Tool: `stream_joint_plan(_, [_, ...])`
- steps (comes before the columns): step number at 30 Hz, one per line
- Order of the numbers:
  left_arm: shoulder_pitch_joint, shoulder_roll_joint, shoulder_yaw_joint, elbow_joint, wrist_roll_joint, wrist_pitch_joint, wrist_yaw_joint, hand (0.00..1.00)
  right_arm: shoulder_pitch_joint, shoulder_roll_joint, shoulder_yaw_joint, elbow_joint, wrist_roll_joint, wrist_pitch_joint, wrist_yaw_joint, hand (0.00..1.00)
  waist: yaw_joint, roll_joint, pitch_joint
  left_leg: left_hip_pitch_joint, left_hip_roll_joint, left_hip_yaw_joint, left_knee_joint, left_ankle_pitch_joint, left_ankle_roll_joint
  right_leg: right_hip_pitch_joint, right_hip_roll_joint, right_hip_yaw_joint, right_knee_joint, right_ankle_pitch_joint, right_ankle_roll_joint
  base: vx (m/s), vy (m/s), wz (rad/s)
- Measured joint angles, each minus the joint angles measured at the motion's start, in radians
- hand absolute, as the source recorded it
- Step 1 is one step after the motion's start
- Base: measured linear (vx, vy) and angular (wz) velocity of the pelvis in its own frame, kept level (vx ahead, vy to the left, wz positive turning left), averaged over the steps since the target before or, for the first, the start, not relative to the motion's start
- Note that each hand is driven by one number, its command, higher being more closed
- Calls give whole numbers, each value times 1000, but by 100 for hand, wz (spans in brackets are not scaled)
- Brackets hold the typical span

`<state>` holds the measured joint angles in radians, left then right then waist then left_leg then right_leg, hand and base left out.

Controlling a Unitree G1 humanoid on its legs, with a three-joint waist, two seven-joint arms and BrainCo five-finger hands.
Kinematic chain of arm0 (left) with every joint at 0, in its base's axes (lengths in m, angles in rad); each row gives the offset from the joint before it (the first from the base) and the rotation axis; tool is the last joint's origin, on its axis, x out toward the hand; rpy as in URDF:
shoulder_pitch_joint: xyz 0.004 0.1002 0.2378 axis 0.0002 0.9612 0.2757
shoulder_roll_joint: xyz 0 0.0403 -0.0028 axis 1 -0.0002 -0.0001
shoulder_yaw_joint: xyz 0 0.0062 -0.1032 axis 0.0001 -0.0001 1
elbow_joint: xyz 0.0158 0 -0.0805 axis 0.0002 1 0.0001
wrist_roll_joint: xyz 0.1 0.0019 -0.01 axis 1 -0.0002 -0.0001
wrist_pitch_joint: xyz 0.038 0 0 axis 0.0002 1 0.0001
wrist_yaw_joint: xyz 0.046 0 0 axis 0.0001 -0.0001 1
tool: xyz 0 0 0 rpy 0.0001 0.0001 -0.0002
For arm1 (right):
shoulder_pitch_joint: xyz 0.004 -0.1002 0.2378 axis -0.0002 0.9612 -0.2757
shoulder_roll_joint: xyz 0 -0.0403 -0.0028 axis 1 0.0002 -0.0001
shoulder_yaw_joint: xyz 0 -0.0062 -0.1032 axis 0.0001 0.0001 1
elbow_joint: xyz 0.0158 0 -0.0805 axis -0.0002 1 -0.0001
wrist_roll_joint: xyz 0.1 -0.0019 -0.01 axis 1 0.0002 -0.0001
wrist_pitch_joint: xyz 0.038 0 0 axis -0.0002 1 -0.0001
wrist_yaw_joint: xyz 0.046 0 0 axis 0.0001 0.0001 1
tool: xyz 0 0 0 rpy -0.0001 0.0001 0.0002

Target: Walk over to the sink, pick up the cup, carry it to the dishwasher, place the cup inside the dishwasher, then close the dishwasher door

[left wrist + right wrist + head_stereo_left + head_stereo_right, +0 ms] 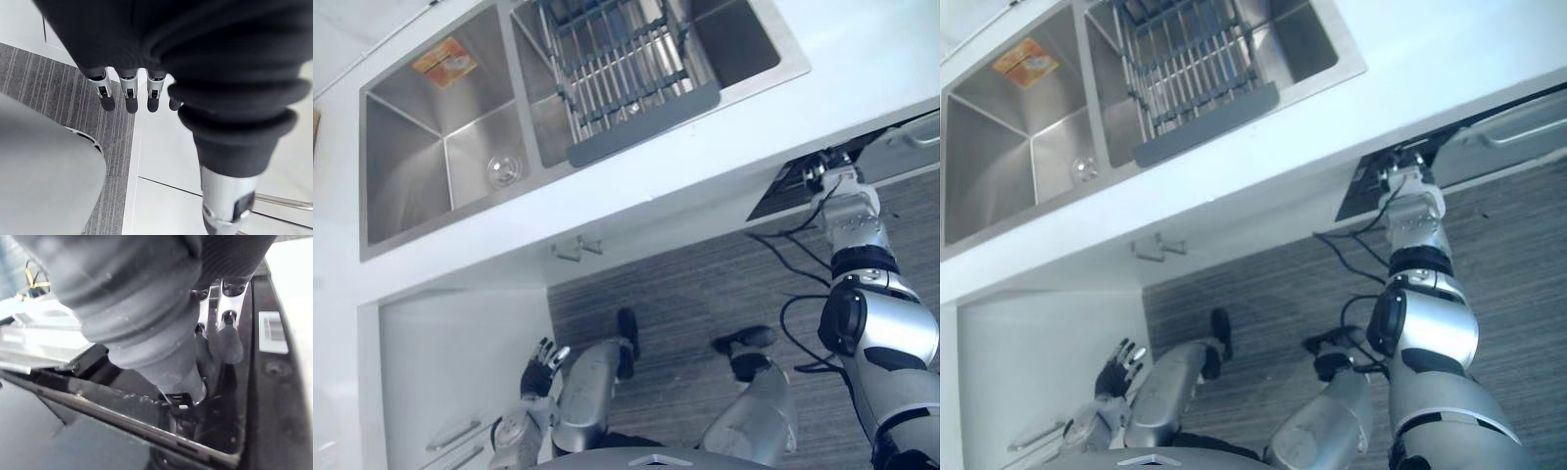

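Observation:
My right hand [823, 177] is stretched out to the dishwasher [901, 147] under the counter at the right. Its fingers [229, 330] lie mostly curled against the black top edge of the door [274, 396], which stands a narrow gap off the counter, and they hold nothing. The dark control strip [1363, 194] of that door shows beside the hand. My left hand [542, 368] hangs low beside the white cabinet, fingers [128, 97] straight and empty.
A steel double sink [406, 127] is set in the white counter, with an orange packet [445, 61] in the left basin and a grey dish rack [626, 69] over the right one. White cabinet drawers with bar handles [455, 433] stand at the lower left. Grey striped floor lies below.

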<state>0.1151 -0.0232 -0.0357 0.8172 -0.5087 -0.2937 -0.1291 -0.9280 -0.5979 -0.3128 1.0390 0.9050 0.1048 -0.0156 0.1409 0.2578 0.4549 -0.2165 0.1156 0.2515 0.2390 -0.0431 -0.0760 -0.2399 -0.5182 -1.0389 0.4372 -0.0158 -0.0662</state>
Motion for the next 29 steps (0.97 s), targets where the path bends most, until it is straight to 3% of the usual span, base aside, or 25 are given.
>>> stream_joint_plan(3, [-1, -1, 37, 2, 4, 0, 13, 0, 87, 6, 84, -156, -152, 27, 109, 0, -17, -17, 12, 51, 30, 25, -14, -9, -15, 25, 46, 22, -21, 0, 1, 37, -34, -33])
stream_joint_plan(5, [-1, 1, 55, 4, 5, -1, 14, 0, 144, 17, 113, -244, -232, 21, 156, 0, -27, -23, 16, 71, 45, 32, -16, -14, -25, 39, 72, 30, -36, 0, 2, 21, -45, -26])
stream_joint_plan(7, [-1, 2, 80, 20, 5, 0, 15, 0, 218, 57, 114, -338, -319, -19, 187, 0, -36, -35, 25, 93, 60, 52, -19, -20, -33, 48, 92, 44, -45, -1, 2, 11, -37, -26])
stream_joint_plan(10, [5, 3, 95, 30, 0, 8, 11, 0, 375, 129, 105, -439, -315, -75, 257, 0, -51, -56, 18, 130, 71, 63, -39, -24, -42, 72, 111, 49, -56, -4, 8, 17, 0, -11])
stream_joint_plan(12, [18, 8, 118, 36, -1, 8, 0, 0, 476, 205, 98, -439, -316, -108, 260, 0, -62, -90, -3, 149, 74, 77, -55, -23, -46, 77, 119, 57, -61, -6, 11, 30, 20, -13])
stream_joint_plan(14, [26, 24, 128, 45, -2, 7, -10, 0, 628, 278, 92, -431, -336, -129, 248, 0, -63, -132, -38, 167, 74, 87, -72, -26, -49, 85, 123, 69, -62, -7, 17, 29, 34, -14])
stream_joint_plan(15, [29, 33, 147, 63, -2, 7, -12, 0, 720, 317, 92, -402, -400, -141, 237, 0, -71, -162, -65, 179, 70, 92, -83, -28, -49, 95, 120, 69, -66, -5, 22, 15, 47, -7])
stream_joint_plan(16, [31, 38, 151, 68, -1, 7, -12, 0, 750, 327, 93, -378, -422, -147, 228, 0, -77, -174, -73, 190, 68, 92, -90, -27, -49, 102, 119, 69, -67, -3, 25, 19, 64, -3])
stream_joint_plan(18, [42, 60, 154, 94, -1, 7, -21, 0, 837, 364, 71, -230, -520, -177, 197, 0, -86, -218, -121, 228, 58, 97, -113, -28, -47, 132, 114, 72, -74, 5, 37, 29, 64, 0])
stream_joint_plan(20, [43, 67, 164, 108, 0, 7, -35, 0, 874, 380, 50, -128, -579, -208, 174, 0, -86, -239, -147, 251, 50, 92, -127, -31, -40, 150, 106, 78, -74, 13, 46, 2, 67, 5])
stream_joint_plan(23, [48, 72, 187, 148, 10, 14, -59, 0, 946, 410, -11, -4, -576, -221, 193, 0, -89, -251, -192, 296, 44, 78, -161, -35, -32, 173, 104, 138, -65, 68, 41, -25, 105, 12])
stream_joint_plan(25, [63, 72, 193, 171, 44, 25, -68, 0, 986, 426, -42, 37, -591, -230, 211, 0, -89, -245, -218, 310, 62, 79, -173, -34, -28, 170, 119, 165, -59, 135, 30, -31, 113, 3])
stream_joint_plan(26, [69, 73, 192, 180, 62, 39, -76, 0, 999, 438, -59, 42, -600, -231, 214, 0, -90, -235, -229, 318, 71, 77, -175, -32, -25, 170, 128, 190, -49, 175, 4, -52, 141, 15])
stream_joint_plan(28, [75, 87, 188, 177, 94, 56, -75, 0, 1025, 466, -88, 47, -633, -231, 215, 0, -94, -256, -236, 338, 59, 56, -191, -26, -14, 170, 134, 291, -30, 182, -5, -51, 109, 32])
stream_joint_plan(29, [75, 102, 187, 179, 108, 69, -72, 0, 1040, 489, -102, 59, -637, -230, 214, 0, -104, -259, -241, 339, 65, 21, -193, -22, -13, 172, 180, 402, -48, 149, 23, -10, 13, 29])
